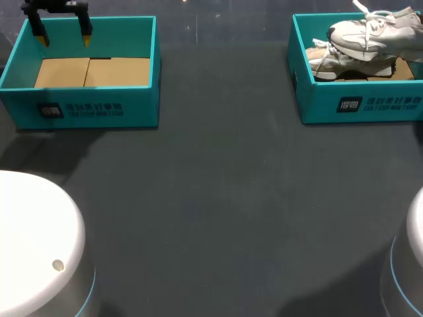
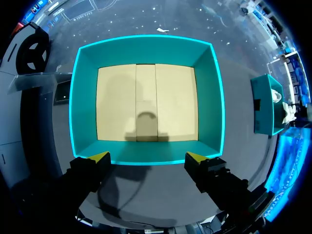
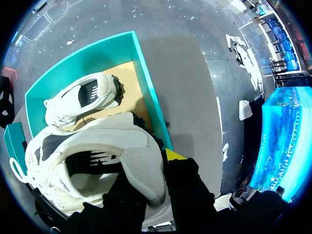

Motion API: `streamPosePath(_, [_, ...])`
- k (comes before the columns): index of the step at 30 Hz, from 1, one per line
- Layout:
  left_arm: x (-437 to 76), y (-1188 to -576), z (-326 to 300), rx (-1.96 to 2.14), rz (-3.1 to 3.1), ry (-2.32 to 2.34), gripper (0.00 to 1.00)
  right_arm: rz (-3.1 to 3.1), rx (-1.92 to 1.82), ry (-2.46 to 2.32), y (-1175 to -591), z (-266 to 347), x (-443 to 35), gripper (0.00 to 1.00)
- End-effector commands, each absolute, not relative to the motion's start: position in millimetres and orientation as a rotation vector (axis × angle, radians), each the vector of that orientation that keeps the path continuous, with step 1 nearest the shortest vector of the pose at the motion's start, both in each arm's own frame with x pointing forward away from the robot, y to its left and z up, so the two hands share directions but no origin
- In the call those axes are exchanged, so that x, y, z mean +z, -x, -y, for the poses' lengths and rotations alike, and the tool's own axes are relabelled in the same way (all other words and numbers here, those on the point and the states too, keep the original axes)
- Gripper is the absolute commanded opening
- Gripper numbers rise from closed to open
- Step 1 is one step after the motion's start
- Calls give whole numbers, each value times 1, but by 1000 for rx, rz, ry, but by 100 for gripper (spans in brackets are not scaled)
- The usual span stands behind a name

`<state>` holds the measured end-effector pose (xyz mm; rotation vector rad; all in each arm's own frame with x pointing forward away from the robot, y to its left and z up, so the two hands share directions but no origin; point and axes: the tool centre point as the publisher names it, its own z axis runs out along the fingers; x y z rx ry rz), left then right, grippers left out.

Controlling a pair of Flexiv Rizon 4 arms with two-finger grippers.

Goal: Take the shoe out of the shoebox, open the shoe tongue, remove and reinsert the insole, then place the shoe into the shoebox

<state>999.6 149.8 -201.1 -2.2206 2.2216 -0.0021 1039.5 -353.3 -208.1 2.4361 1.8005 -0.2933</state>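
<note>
1. Left side. Locate the left box (image 1: pixel 86 105), a teal carton showing a bare cardboard floor. The left hand (image 1: pixel 64 36) hangs over its far wall with both yellow tips spread wide and nothing between them. In the left wrist view the tips stand apart on the near side of the carton, looking straight down into it. Treat this hand as parked on its own side, well apart from the work on the right.

2. Centre. The dark tabletop (image 1: pixel 218 198) separates the two cartons. Judge this as the likely working area for the tongue and insole steps.

3. Right side. Locate the shoebox (image 1: pixel 317 99). The shoe (image 1: pixel 370 33) sits tilted above its rim, over a second shoe (image 1: pixel 334 63) that lies on the carton floor. In the right wrist view the right hand (image 3: pixel 148 170) is clamped on the shoe's heel collar. One finger is outside with its yellow tip showing; the other appears to be inside the opening. This grip on the collar leaves the tongue and laces free.

4. Markings. Each carton carries dark printed lettering (image 1: pixel 92 109) on its front wall. Do not rely on it; the characters are too small to read.
</note>
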Motion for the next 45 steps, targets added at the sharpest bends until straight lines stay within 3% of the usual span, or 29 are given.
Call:
streamPosePath(1, [-201, -1000, -150, -1, -2221, 2221, 100, -1795, -295, -2420, -1032, 344, -183, 0])
streamPosePath(20, [-201, -1000, -150, -1, -2221, 2221, 100, -1794, -282, -2387, -984, 285, -119, 0])
streamPosePath(37, [-201, -1000, -150, -1, -2221, 2221, 100, -1703, -340, -2403, -908, 186, -119, 0])
streamPosePath(45, [-201, -1000, -150, -1, -2221, 2221, 100, -1703, -340, -2403, -908, 186, -119, 0])
